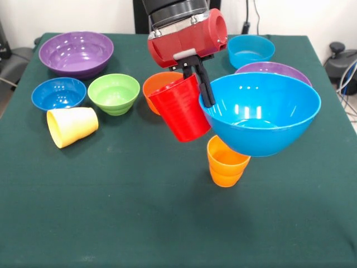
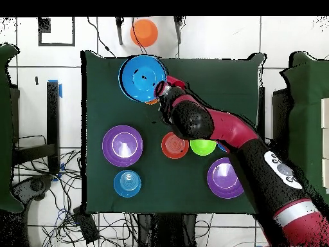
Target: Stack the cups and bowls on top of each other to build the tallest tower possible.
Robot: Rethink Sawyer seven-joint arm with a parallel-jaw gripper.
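My claw (image 1: 199,84) pinches the large glossy blue plastic bowl's (image 1: 268,120) rim, lifted, tilted above the orange stepped tumbler (image 1: 226,163).

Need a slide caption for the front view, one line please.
Sawyer gripper lifts a large glossy blue plastic bowl by its rim above an upright orange cup.

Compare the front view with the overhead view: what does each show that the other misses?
Only the front view shows the gripper shut on the large blue bowl's rim and the yellow cup lying on its side. Only the overhead view shows an orange thing on the floor beyond the table. Both show the lifted bowl, the green bowl, the cyan bowl and two purple bowls.
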